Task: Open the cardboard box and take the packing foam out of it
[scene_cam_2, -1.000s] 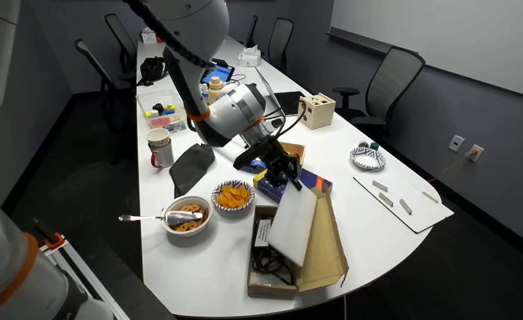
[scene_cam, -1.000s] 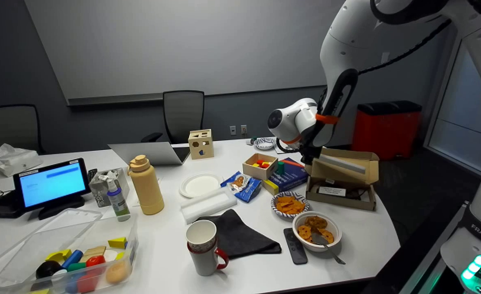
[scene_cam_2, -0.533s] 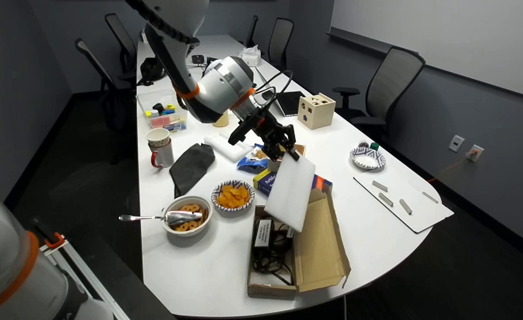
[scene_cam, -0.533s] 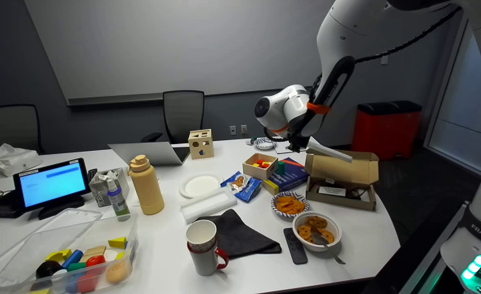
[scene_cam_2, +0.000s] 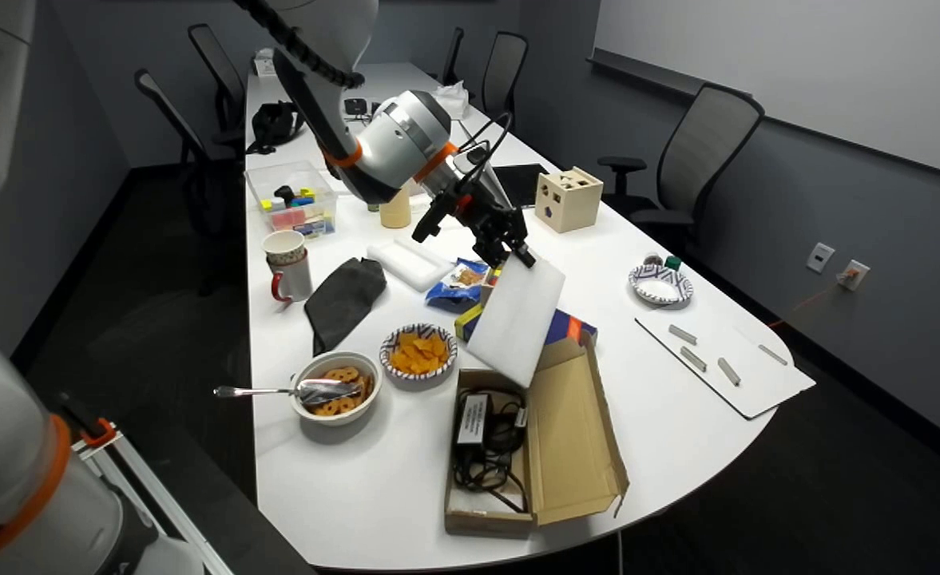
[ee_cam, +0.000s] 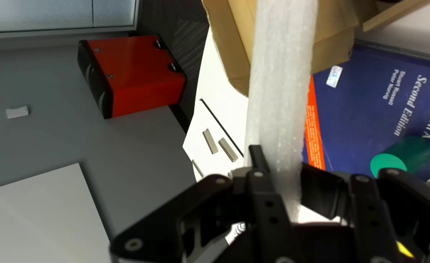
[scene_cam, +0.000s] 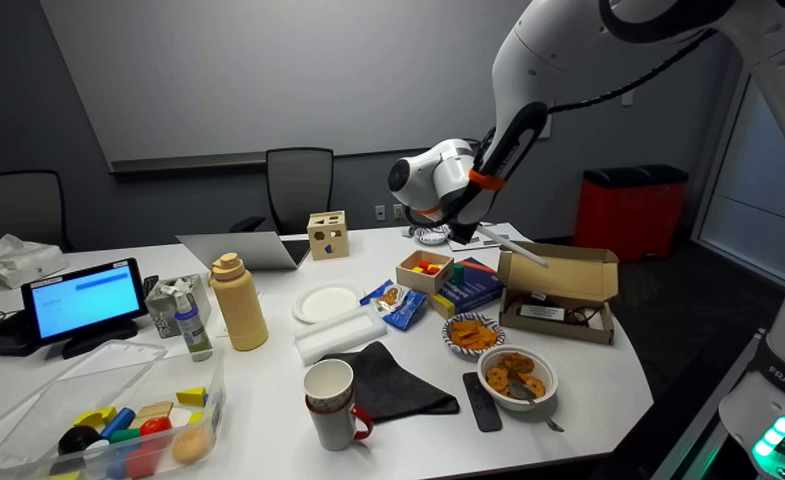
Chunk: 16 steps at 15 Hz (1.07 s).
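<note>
Past the edge of the long white table (scene_cam_2: 358,495) stands my white arm base (scene_cam: 775,400), lettered FRANKA. Near the rounded corner the shallow brown cardboard box (scene_cam: 555,329) lies open. Beside it, a blue book (ee_cam: 368,95) reads "Stuart Russell", "Peter Norvig" and "A Modern A", the rest hidden by 1 green cylinder (ee_cam: 401,157). My black gripper (ee_cam: 281,164) pinches 1 flat white packing foam slab (scene_cam_2: 517,319), tilted and out of the box; whether its low end touches the lid (scene_cam_2: 573,435) I cannot tell. In the box, 1 white label (scene_cam_2: 473,417) is illegible. 4 grey bars (scene_cam_2: 693,358) lie near the curved edge.
</note>
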Each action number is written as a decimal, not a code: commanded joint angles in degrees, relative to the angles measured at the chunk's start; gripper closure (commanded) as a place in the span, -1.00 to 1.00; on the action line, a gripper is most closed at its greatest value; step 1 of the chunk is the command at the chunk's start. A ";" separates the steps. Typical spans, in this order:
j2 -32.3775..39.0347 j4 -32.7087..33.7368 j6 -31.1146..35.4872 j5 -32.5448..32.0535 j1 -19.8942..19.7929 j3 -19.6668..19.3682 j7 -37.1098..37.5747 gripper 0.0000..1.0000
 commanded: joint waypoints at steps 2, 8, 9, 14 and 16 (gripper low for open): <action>3.27 4.36 -1.47 1.21 3.04 2.14 0.73 0.94; 9.07 7.82 2.42 -5.83 9.63 3.81 2.26 0.94; 10.00 8.34 2.75 -7.14 10.41 3.91 1.68 0.94; 15.19 10.88 5.02 -15.52 12.37 4.20 -0.02 0.94; 15.40 10.34 5.95 -17.09 12.08 4.88 -0.95 0.28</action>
